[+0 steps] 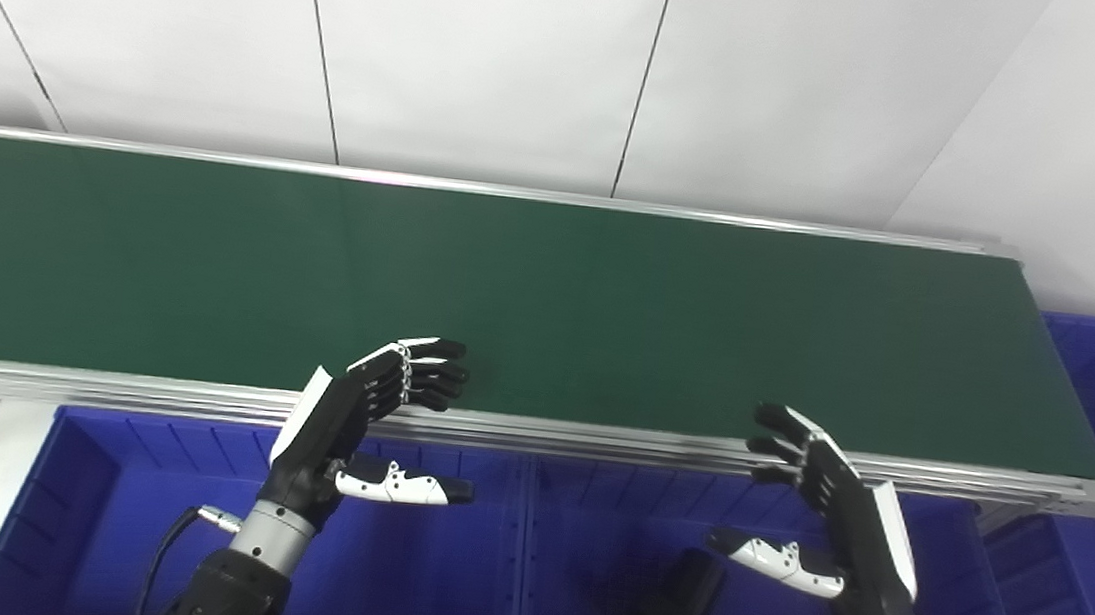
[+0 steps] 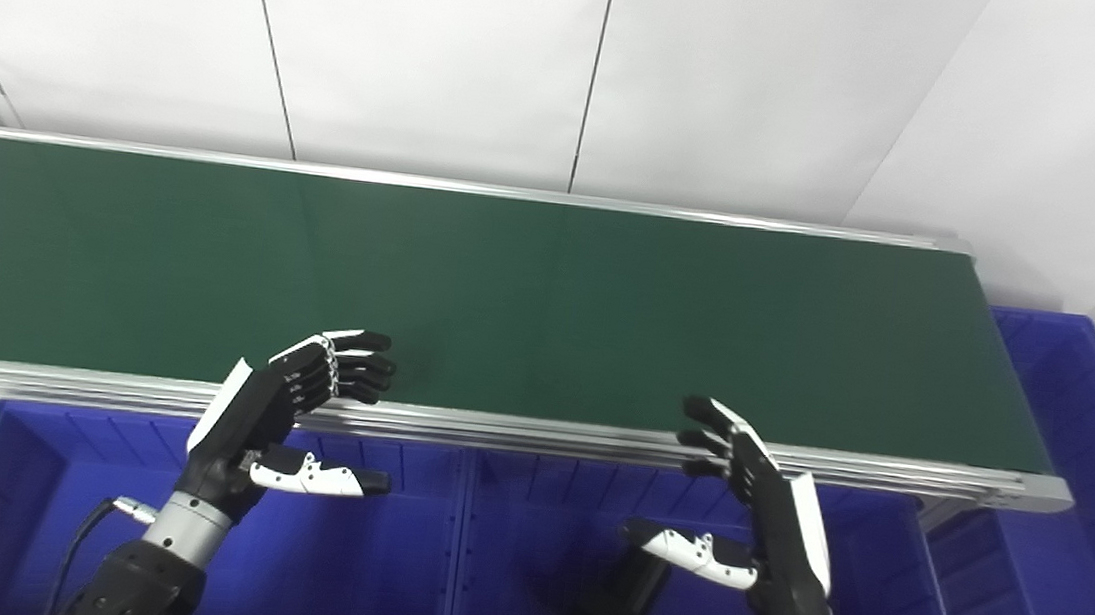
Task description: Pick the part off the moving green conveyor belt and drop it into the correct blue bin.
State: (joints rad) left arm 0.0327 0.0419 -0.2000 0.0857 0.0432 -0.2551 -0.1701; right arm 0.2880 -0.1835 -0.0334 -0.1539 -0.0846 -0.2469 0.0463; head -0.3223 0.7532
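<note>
Beneath right robot hand, black part in blue bin

Two head cameras, looking down, sharing conveyor belt

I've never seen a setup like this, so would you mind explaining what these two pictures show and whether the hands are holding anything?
Both pictures come from two cameras side by side on a humanoid robot's head, so they show the same scene from slightly different spots. The long green strip is a conveyor belt; no part is visible on it. Below its near edge sit blue bins, and another stands past the belt's right end. The left hand and right hand hover over the bins at the belt's edge, both open and holding nothing. A dark object lies in the right-hand bin near the right hand; I cannot tell what it is.
</note>
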